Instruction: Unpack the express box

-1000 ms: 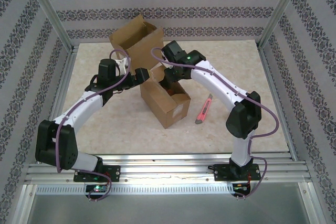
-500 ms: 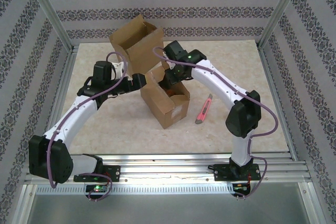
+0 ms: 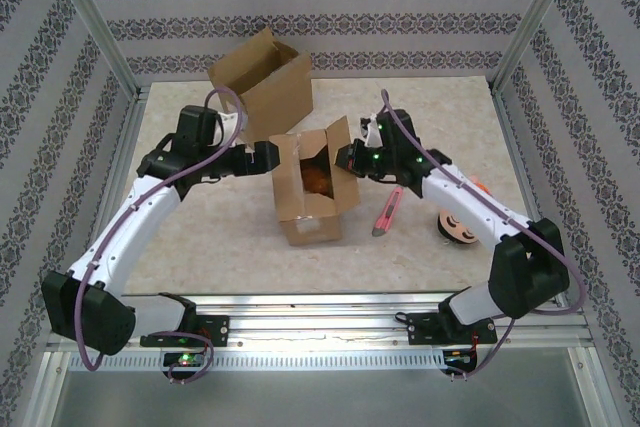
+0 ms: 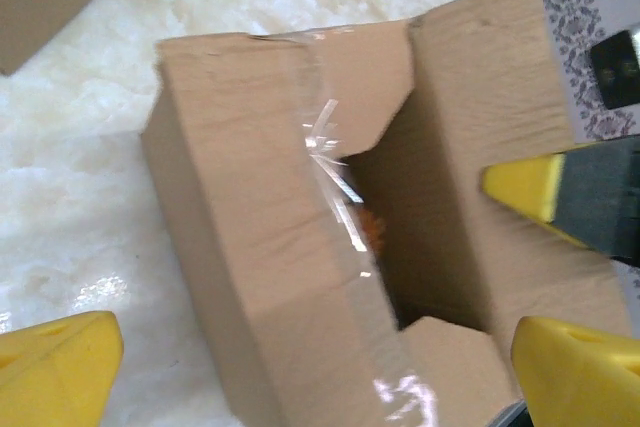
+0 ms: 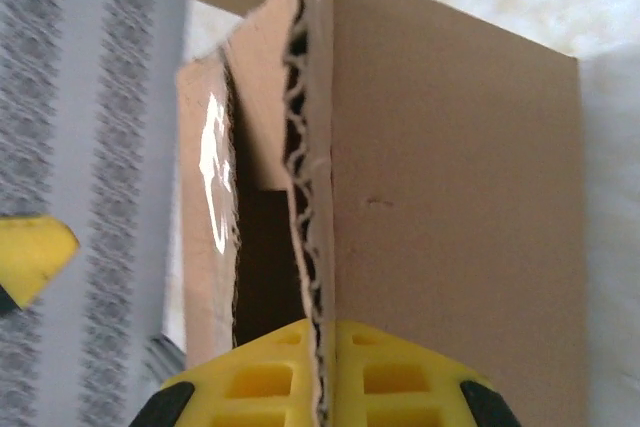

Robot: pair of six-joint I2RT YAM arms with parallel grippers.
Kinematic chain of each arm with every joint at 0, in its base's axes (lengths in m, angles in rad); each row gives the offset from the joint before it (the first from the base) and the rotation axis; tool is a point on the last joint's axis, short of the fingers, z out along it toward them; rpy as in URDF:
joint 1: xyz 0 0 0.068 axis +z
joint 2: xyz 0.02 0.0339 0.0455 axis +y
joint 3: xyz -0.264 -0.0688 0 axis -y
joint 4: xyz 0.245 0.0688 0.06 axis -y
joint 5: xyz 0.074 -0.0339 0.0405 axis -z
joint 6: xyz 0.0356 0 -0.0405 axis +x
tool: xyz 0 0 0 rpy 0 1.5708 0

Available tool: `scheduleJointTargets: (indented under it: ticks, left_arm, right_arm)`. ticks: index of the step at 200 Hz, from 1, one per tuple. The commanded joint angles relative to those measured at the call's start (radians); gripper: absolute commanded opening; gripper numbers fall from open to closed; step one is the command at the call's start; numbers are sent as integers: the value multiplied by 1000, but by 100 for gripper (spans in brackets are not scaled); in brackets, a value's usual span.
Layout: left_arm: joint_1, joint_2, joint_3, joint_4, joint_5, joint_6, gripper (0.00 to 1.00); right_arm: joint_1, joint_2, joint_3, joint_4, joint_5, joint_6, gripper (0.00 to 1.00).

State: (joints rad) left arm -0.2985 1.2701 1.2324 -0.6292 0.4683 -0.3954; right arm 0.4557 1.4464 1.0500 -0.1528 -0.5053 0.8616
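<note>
Small cardboard box (image 3: 312, 187): mid-table, flaps open, with an orange item (image 3: 318, 179) inside, kind unclear.
Right gripper (image 3: 350, 158): fingers pinched on the box's top flap (image 5: 318, 197).
Left gripper (image 3: 266, 156): jaws spread wide empty, above the box's left edge.
Larger box (image 3: 262, 82): behind, apart.
Pink knife (image 3: 388, 209): on the table (image 3: 210, 237), near the small box on the right gripper's side.
</note>
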Motion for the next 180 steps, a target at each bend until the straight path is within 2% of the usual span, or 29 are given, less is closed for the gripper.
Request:
scheduleJointTargets:
  ticks: [1,23,54,74,147,180]
  left_arm:
    - [-84,50,93,-163,-175,81,100]
    - [-174,109,169,-231,-345,73,100]
    - [-281,207,265,-337,-631,15,100]
    - [-336,264,313,-398,-773,-17,100]
    - [-476,438,413,-542,-1049,-98,100]
    - [-508,495,433,-565,-1092,-110,100]
  right_arm:
    - [20,-50,-128,453,-26,271,0]
    - [54,-80,-210,573,52,330,0]
    - [107,-132,-273,614,169,336,0]
    - [128,-165,-305,627,221,340,0]
    - [143,-192,-371,666,260,344,0]
    - [141,-180,-396,694,260,356,0]
